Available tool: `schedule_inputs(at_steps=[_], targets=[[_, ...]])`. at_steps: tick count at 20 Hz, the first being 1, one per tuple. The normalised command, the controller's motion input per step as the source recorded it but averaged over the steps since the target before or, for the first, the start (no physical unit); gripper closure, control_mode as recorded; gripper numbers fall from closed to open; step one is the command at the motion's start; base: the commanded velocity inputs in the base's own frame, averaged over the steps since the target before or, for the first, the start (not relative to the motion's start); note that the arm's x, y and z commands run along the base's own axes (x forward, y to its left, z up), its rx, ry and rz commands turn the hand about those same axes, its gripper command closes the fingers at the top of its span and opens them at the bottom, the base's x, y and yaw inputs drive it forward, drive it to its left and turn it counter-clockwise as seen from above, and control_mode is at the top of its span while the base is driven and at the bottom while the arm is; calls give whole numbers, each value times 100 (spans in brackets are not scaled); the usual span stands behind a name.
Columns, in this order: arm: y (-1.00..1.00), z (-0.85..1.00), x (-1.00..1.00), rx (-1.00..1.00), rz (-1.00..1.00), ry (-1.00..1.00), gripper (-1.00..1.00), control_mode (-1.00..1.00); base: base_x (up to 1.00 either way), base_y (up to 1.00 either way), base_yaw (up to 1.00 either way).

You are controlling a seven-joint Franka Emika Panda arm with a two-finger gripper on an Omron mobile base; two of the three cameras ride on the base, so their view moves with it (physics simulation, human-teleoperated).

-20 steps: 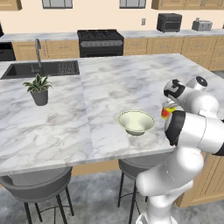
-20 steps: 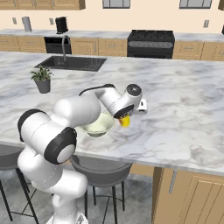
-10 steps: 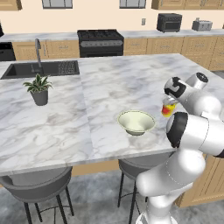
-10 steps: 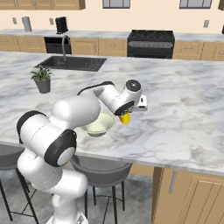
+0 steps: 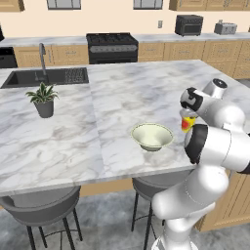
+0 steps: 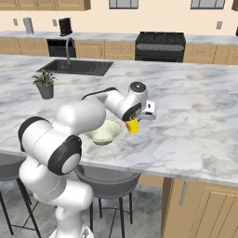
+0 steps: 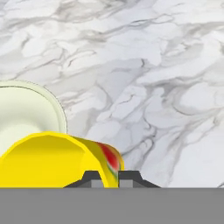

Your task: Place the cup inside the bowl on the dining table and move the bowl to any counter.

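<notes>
Right base view: on the marble dining-table worktop (image 6: 195,116) the pale bowl (image 6: 103,131) sits empty, so both steps remain. The gripper (image 6: 133,122) is closed on the cup (image 6: 133,126), lifted just beside the bowl's rim. The cup is small, yellow, red-patched.

arm folded tight, elbow bulging low toward the base, forearm reaching forward with the wrist bent down. gripper (image 7: 105,177) points downward, held off the surface, fingertips (image 7: 91,178) nearly together, pinching the wall of the cup (image 7: 57,159) between them; cup hangs tilted under the hand (image 6: 139,110).
</notes>
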Motion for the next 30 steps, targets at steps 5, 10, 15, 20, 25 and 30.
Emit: schedule_inputs(at_steps=[5, 10, 15, 20, 25, 30], targets=[[0, -3, 0, 0, -4, 5, 100, -100, 0, 0, 0], [0, 0, 0, 1, -3, 0, 100, -100, 0, 0, 0], [0, 0, 0, 6, 0, -6, 100, -100, 0, 0, 0], [1, 1, 0, 10, 0, -1, 100, -100, 0, 0, 0], [13, 0, -1, 5, 0, 0, 100, -100, 0, 0, 0], [21, 7, -1, 3, 0, 1, 100, -100, 0, 0, 0]])
